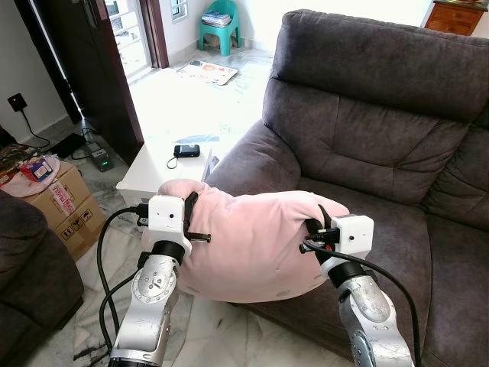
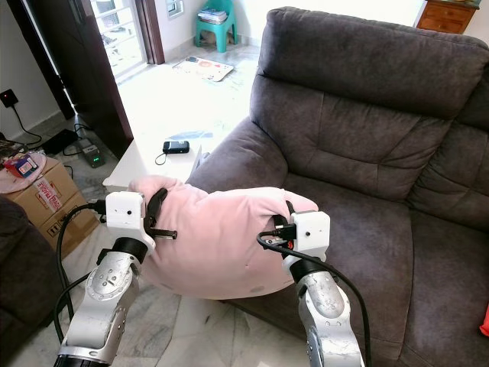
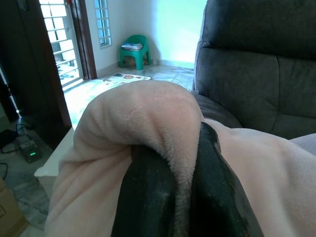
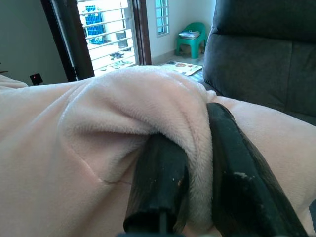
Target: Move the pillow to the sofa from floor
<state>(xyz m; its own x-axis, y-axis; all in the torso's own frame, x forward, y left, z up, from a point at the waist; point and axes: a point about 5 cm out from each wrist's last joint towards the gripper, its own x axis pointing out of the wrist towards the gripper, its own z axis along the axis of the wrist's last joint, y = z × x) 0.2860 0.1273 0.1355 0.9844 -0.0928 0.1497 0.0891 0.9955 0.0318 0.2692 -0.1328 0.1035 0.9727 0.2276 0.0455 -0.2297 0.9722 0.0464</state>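
A soft pink pillow (image 1: 252,245) hangs in the air between my two grippers, in front of the dark grey sofa (image 1: 367,130) and level with the front edge of its seat (image 1: 397,229). My left gripper (image 1: 192,212) is shut on a fold at the pillow's left end; in the left wrist view the gripper (image 3: 175,143) pinches the plush between both black fingers (image 3: 148,192). My right gripper (image 1: 321,223) is shut on the pillow's right end, and the right wrist view shows the gripper (image 4: 192,128) clamping a fold the same way. The pillow's right part overlaps the sofa seat.
A white low table (image 1: 157,172) with a small black device (image 1: 186,151) stands left of the sofa arm (image 1: 252,164). A cardboard box (image 1: 65,202) and another dark seat (image 1: 30,267) are at the left. A green stool (image 1: 220,27) stands far back by the door.
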